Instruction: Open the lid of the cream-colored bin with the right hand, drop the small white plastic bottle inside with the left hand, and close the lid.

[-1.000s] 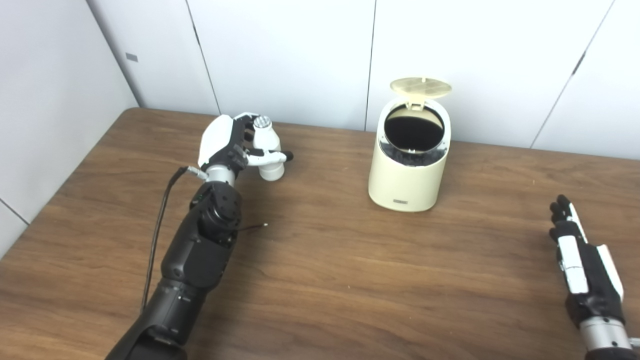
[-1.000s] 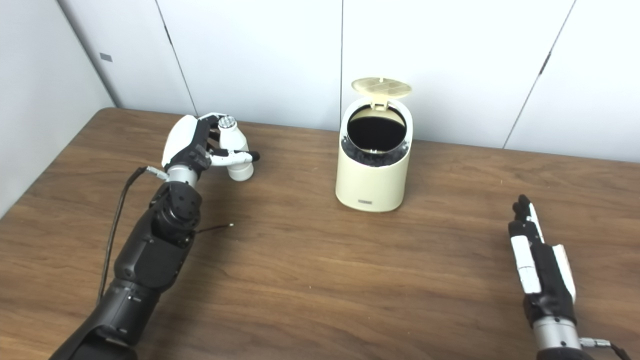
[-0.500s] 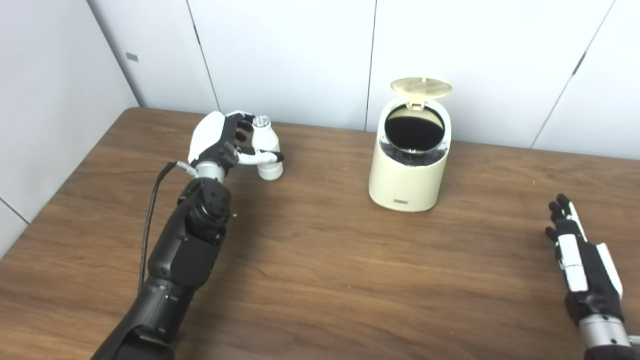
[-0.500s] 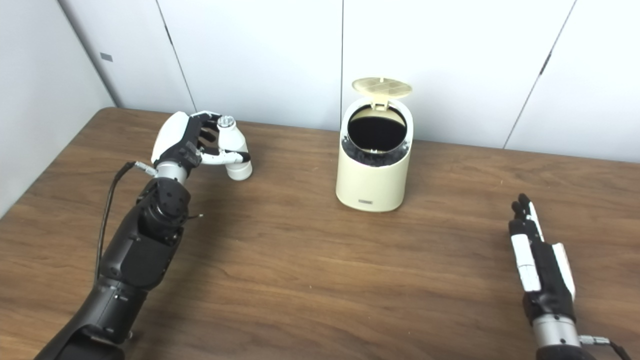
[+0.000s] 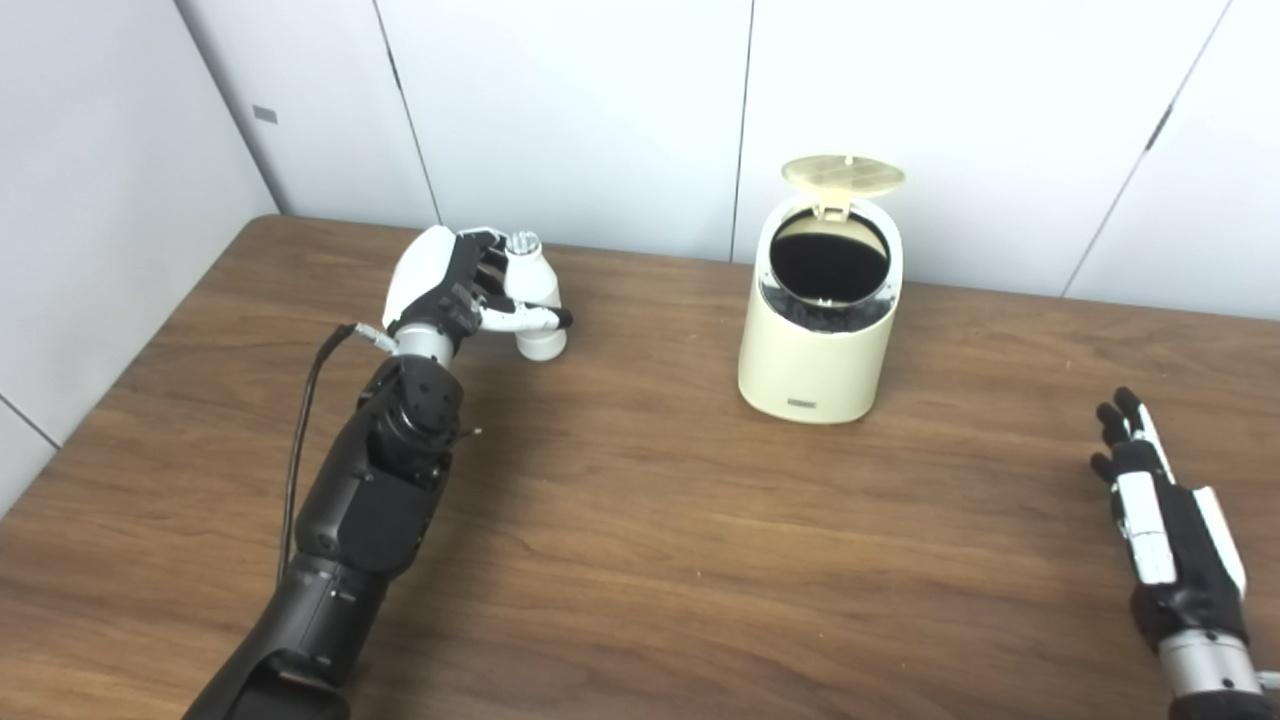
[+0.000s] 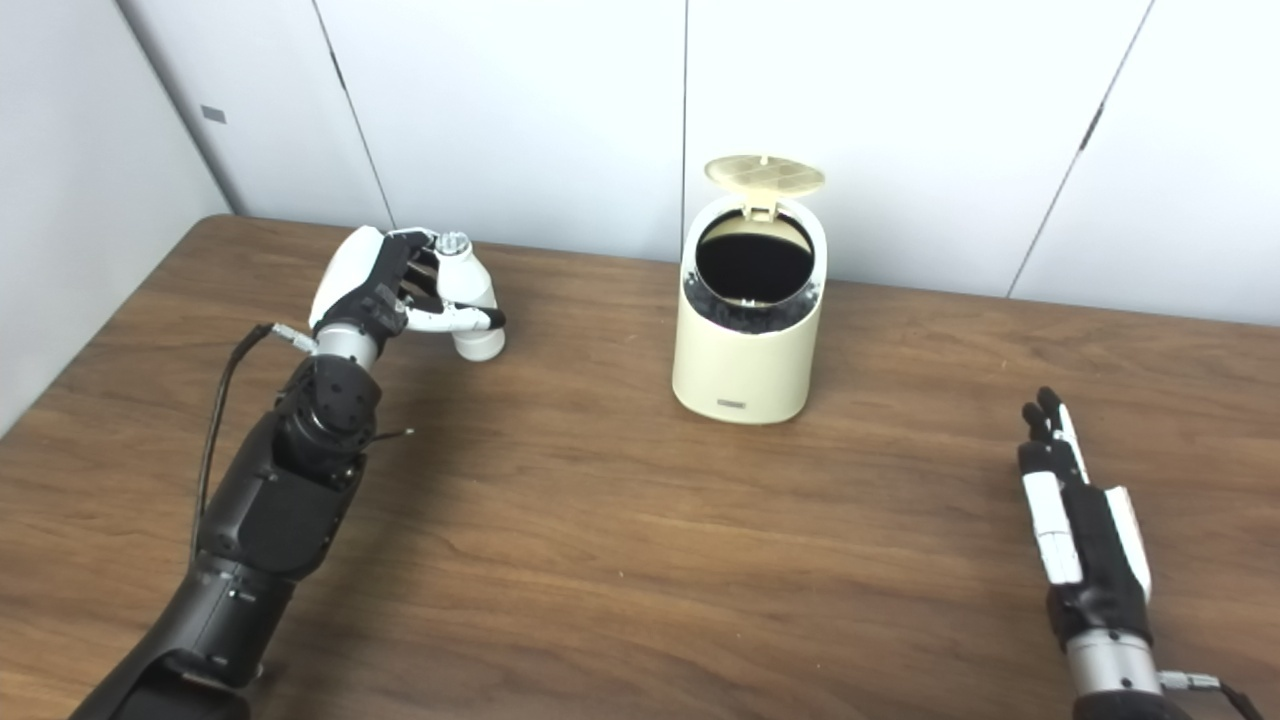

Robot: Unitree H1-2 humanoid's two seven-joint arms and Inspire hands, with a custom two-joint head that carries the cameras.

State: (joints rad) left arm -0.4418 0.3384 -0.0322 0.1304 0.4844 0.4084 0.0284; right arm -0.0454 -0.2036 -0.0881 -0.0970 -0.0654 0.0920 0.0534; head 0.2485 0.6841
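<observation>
The small white plastic bottle (image 5: 541, 343) stands upright on the table at the far left. My left hand (image 5: 445, 285) is closing around it: the thumb lies across its front and the fingers curl behind its neck. The cream-colored bin (image 5: 815, 350) stands at the back middle, well to the right of the bottle. Its round lid (image 5: 843, 172) is tipped up and back, and the dark opening shows. My right hand (image 5: 1160, 510) hovers above the table at the right edge, flat, fingers apart, holding nothing, far from the bin.
The wooden table (image 5: 650, 540) runs up to white wall panels just behind the bin. A black cable (image 5: 305, 420) hangs along my left forearm. The table's left edge is near my left arm.
My left hand drew slightly left and its fingers loosened, then closed in on the bottle again. The bottle and bin stay put. My right hand barely moved.
</observation>
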